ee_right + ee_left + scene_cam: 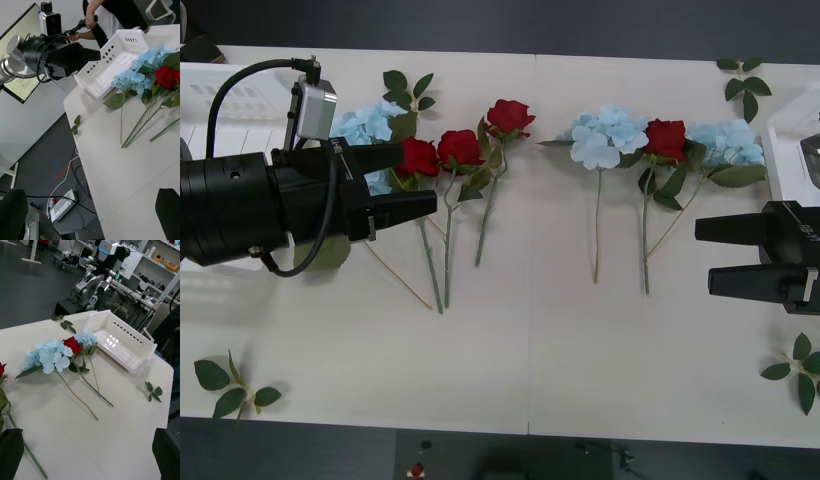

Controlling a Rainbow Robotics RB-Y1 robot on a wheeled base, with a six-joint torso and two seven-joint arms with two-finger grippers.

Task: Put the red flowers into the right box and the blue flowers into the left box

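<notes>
Front view: open, empty black left gripper [415,180] hovers beside three deep-red fabric roses [459,148] near the worktop's [530,350] far edge; crowded stems risk snagging the pale-blue hydrangea cluster [365,125]; the open right gripper [715,255] idles near the right edge. Right wrist view: slotted white plastic basket [112,62] near the top centre. Left wrist view: the other white box [120,339] sits beyond two more blue clusters [52,354].

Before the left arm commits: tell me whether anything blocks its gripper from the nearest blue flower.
Nothing solid does. The left gripper hangs open right beside the leftmost blue flower, whose cluster lies partly under the arm. A red rose lies against that cluster, near the fingertips, and could get caught in the grasp.
</notes>
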